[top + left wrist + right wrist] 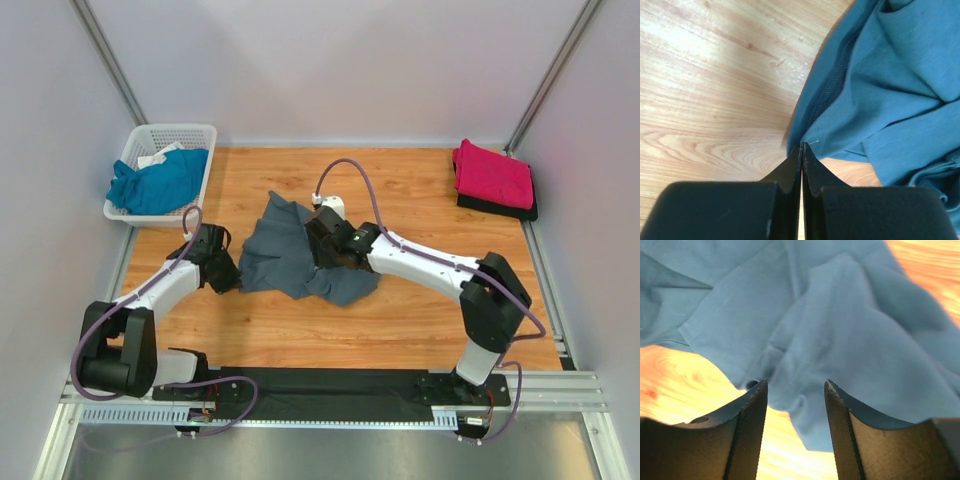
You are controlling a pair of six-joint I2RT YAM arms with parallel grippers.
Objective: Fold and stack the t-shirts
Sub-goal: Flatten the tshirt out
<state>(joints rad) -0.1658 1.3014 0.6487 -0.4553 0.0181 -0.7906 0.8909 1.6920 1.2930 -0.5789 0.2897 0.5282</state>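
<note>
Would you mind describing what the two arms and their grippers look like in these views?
The left arm and right arm both have white shells between chunky black joints, with a purple cable running along each. The left gripper and right gripper are black, with wedge-shaped fingers; the right one's inner faces are finely ribbed.

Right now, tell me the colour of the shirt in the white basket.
The shirt is teal blue; the top view shows it best.

Bright even light, soft right-wrist blur.
</note>
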